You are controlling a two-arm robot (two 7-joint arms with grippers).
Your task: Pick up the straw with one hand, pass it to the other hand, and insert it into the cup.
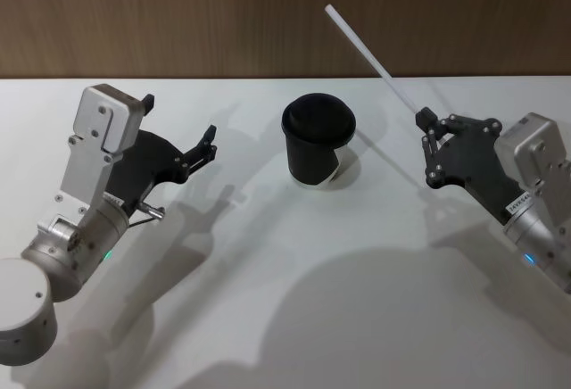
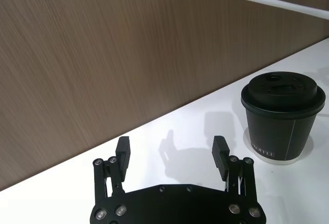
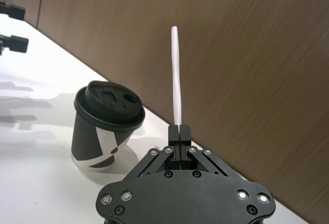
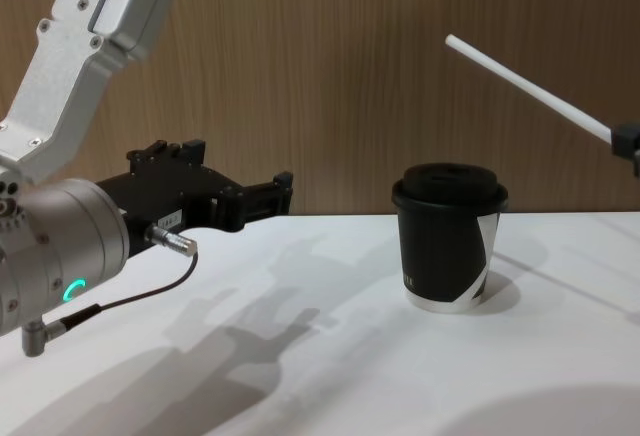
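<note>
The white straw [image 1: 370, 57] is held at its lower end by my right gripper [image 1: 423, 122], which is shut on it to the right of the cup. The straw slants up and to the left, and its free end is above lid height [image 4: 525, 86]. In the right wrist view the pads [image 3: 179, 130] pinch the straw [image 3: 176, 75]. The black lidded cup [image 1: 318, 139] stands upright at the table's middle. My left gripper [image 1: 178, 123] hovers open and holds nothing, left of the cup [image 2: 282, 116] and apart from it.
A brown wood-grain wall [image 1: 178, 14] runs along the far edge of the white table [image 1: 294, 300]. Both silver arms come in from the near left and near right corners.
</note>
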